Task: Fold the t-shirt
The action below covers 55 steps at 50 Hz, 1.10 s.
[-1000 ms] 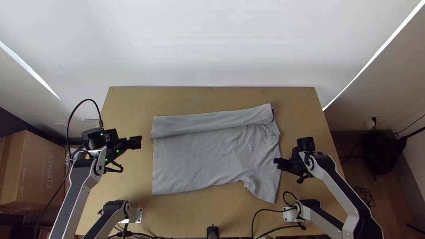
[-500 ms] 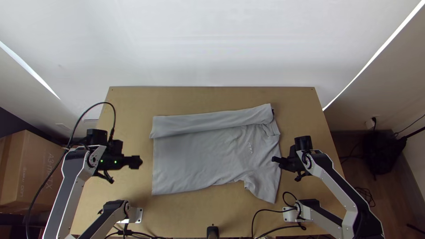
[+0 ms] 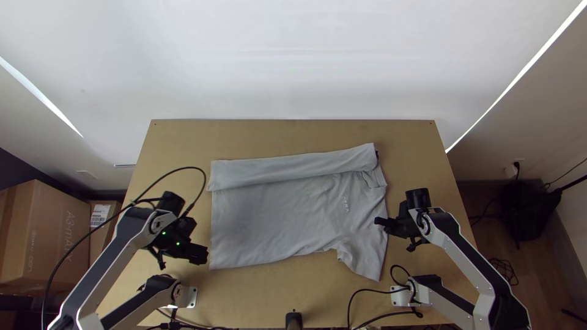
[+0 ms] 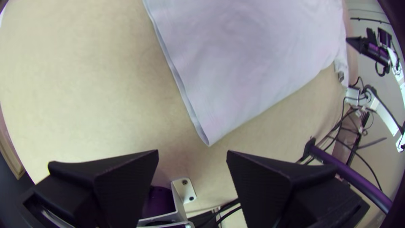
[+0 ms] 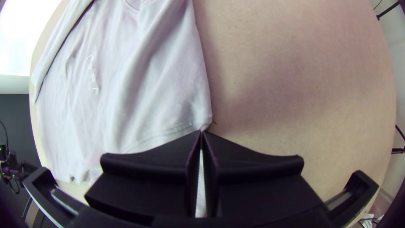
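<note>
Since the earlier frame the left arm's black, two-fingered gripper (image 3: 203, 256) has swung down the picture, from beside the middle of the hem to near its lower corner; the right arm's matching black gripper (image 3: 377, 220) has hardly shifted.

Largest is the light wooden table (image 3: 275, 290), across the middle and lower part of the top view. On it, in the centre, lies the light grey cloth t-shirt (image 3: 269, 223), collar end to the right and bottom hem to the left. Its upper side is turned inward in one long flap (image 3: 287, 169), while the lower side lies spread, with the short grey sleeve (image 3: 365, 260) pointing to the lower right. The small raised lettering (image 3: 345, 204) sits on the chest.

The left gripper, at lower left, has its fingers wide apart with nothing between them, just off the hem corner (image 4: 206, 139). The right gripper's fingertips meet, lined up with the shirt's shoulder edge in its wrist view — the cloth looks pinched there.

By my reading, the first side fold is made and the second is being set up. Next, the left gripper should reach the hem corner and close on it; the right one should keep its grip on the shoulder edge. Both would then lift together and carry the lower side up over the body — an uneven lift could skew the fold or drag the first flap.
</note>
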Each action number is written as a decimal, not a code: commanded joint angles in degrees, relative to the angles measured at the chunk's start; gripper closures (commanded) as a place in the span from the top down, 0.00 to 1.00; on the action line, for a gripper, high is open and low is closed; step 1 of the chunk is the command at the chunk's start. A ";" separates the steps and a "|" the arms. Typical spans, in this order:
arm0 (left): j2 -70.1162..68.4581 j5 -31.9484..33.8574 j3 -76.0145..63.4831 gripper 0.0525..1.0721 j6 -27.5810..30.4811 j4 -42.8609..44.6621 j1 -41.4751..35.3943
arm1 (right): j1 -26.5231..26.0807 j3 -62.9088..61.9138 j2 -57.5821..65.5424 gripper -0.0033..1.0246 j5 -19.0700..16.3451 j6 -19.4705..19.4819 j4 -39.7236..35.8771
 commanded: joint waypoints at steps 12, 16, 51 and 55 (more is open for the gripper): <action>10.20 -6.84 -0.05 0.86 -4.86 -0.55 -13.18 | 0.68 0.04 -0.95 0.03 -0.58 1.52 -2.02; 11.69 -7.02 -0.05 0.86 -4.95 0.42 -14.85 | 0.59 0.22 -1.21 0.03 -0.58 1.52 -2.11; 26.10 -5.88 3.21 0.29 -10.22 10.08 -25.31 | 0.33 2.68 -0.33 0.03 -0.50 1.43 -2.90; 26.28 -5.88 1.71 0.22 -8.37 10.70 -26.19 | 0.07 3.03 -0.16 0.03 -0.50 1.43 -3.16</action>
